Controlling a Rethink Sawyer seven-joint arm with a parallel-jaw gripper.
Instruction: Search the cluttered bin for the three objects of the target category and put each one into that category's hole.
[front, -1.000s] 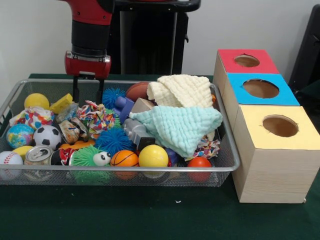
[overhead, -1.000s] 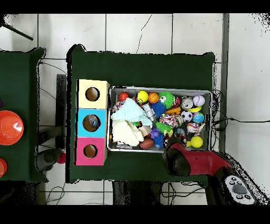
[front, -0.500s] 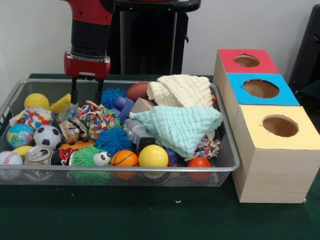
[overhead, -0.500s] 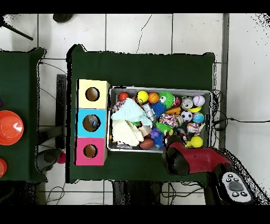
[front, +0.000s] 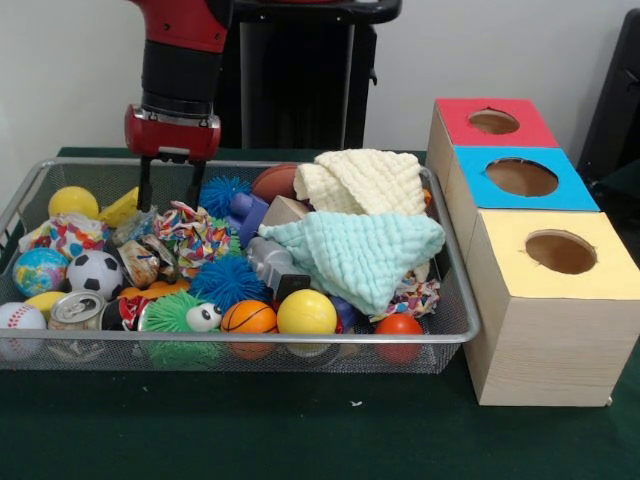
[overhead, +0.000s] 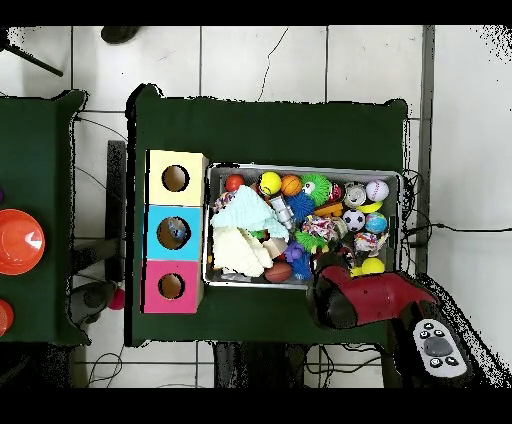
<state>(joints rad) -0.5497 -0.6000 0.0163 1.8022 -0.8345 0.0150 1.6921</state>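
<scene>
- Since a second ago the gripper (front: 169, 184) has edged toward the picture's left in the front view and sits a touch higher; in the overhead view the arm (overhead: 372, 298) now covers more of the bin's corner, with the yellow ball it lay beside still in view.
- Nothing in the bin has shifted: cloths, balls and can lie as they did.
- A dark green cloth covers the table (front: 300, 430), which stands on a pale tiled floor (overhead: 300, 60); a second green table with an orange bowl (overhead: 18, 241) is seen at the overhead view's left edge.
- The wire mesh bin (front: 455, 300) holds the clutter: a cream cloth (front: 362, 180) and a mint cloth (front: 360, 252) heaped at the end nearest the boxes, a soccer ball (front: 95, 272), a baseball (front: 20, 318), a small basketball (front: 248, 317), a yellow ball (front: 306, 313), a blue spiky ball (front: 227, 280) and a drink can (front: 76, 310).
- Just beside the bin stand three wooden boxes with holes, topped red (front: 492, 122), blue (front: 522, 178) and yellow (front: 560, 252).
- The arm comes straight down at the bin's far corner, its two fingers apart and empty, hanging above a multicoloured crumpled wrapper (front: 192, 232).
</scene>
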